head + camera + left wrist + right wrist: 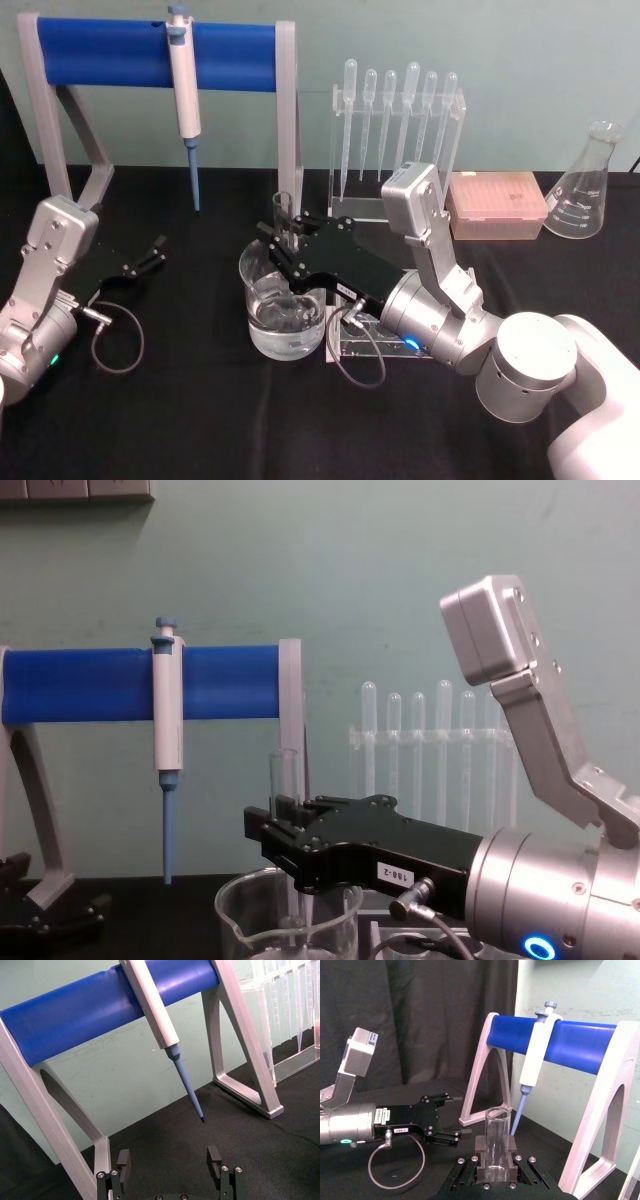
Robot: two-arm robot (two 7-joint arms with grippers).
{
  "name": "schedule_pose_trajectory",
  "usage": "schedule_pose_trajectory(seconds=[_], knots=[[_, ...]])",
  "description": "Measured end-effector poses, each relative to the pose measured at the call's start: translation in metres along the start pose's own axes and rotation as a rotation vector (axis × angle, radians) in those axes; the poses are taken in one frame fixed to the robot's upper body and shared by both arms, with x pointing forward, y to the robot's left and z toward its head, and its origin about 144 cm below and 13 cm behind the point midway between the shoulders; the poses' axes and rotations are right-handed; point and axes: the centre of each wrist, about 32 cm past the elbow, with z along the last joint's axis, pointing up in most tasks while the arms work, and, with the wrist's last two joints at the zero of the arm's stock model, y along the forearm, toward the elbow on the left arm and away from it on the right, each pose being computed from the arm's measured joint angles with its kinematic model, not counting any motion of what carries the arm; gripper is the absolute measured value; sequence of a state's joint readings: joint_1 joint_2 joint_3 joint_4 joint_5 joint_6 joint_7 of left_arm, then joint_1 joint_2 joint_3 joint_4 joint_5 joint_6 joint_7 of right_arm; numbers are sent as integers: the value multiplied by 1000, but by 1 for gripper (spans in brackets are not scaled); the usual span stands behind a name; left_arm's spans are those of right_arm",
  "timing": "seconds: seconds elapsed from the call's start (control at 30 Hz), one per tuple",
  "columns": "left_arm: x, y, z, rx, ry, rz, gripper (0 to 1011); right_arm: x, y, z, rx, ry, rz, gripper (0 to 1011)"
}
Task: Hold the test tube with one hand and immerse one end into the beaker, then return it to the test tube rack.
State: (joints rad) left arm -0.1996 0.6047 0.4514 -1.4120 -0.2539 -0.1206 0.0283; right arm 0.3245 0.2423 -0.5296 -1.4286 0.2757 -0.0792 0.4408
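The clear test tube (284,212) stands upright with my right gripper (290,236) shut on its middle, open rim on top. Its lower end reaches down inside the wide glass beaker (262,322), which holds water; I cannot tell if the tip touches the water. In the chest view the test tube (284,775) runs through the right gripper (286,816) into the beaker (238,912). The right wrist view has the test tube (497,1132) clamped between the fingers (480,1146). My left gripper (155,250) rests open on the cloth at the left, empty, and appears as the left gripper (169,1157) in its wrist view.
A white-and-blue pipettor (184,95) hangs on the blue-bar rack (100,50) behind. Bulb pipettes (395,120) hang in a clear stand at the back, with a pink tip box (497,205) and a conical flask (582,190) to the right. A clear acrylic holder (352,345) lies under my right wrist.
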Motion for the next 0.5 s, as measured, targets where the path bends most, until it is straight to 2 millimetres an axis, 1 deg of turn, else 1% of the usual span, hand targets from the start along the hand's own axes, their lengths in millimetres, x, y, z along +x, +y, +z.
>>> schedule_pose_trajectory(seconds=[0.5], knots=[[0, 0, 0, 0, 0, 0, 1000, 0, 0, 0, 0, 0, 0, 227]])
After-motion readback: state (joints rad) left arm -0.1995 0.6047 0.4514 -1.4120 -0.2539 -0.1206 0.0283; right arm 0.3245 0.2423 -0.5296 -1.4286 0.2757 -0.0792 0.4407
